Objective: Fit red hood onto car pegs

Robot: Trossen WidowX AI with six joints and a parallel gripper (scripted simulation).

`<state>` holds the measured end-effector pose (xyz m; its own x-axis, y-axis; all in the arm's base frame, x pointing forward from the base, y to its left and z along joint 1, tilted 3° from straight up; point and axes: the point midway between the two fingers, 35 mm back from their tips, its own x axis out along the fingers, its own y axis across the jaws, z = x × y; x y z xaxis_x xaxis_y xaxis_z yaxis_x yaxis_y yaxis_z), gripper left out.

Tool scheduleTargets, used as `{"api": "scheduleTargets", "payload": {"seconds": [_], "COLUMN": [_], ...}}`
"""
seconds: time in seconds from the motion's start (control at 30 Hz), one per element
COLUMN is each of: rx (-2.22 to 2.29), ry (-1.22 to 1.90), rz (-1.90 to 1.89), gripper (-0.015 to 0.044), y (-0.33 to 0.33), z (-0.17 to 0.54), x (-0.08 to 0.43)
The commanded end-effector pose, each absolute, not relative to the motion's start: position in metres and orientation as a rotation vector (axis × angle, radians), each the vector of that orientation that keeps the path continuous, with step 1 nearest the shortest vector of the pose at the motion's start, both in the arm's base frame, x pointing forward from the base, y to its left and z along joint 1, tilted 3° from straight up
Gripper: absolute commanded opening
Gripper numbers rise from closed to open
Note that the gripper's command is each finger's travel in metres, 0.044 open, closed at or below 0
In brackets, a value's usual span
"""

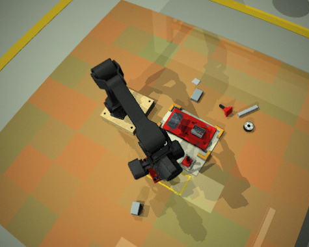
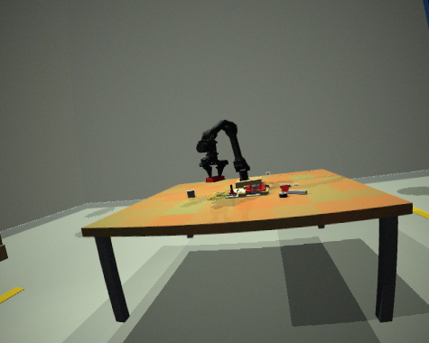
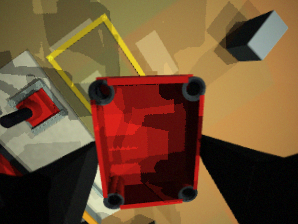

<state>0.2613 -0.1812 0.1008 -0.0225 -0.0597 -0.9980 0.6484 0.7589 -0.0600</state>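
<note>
1. Grasping a hollow red shell hood (image 1: 153,177) (image 2: 215,180) (image 3: 135,145) in the black two-fingered gripper (image 1: 155,169) (image 2: 215,176) (image 3: 149,144), above the tabletop left of centre in the exterior view.
2. Showing smooth, boxy red walls and four dark round corner bosses at centre of the wrist view.
3. Seated apart from the hood, right of centre from above: a flat red car chassis (image 1: 181,130) (image 2: 259,187) with a ribbed grey engine block (image 1: 198,131), in a whitish jig (image 1: 181,142) with orange corner brackets.
4. Lying at lower left from above: a smooth grey block (image 1: 136,208) (image 2: 191,194) (image 3: 267,36).
</note>
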Motion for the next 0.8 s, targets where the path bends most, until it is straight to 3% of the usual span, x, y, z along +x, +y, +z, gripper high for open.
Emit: {"api": "scheduleTargets", "payload": {"seconds": [0.0, 0.77], "rx": [0.453, 0.143], "ry": [1.513, 1.574], "rz": [-0.55, -0.234], "gripper": [0.0, 0.0], "y": [-0.1808, -0.1818], "z": [0.1009, 0.1017], "x": [0.261, 0.2585]}}
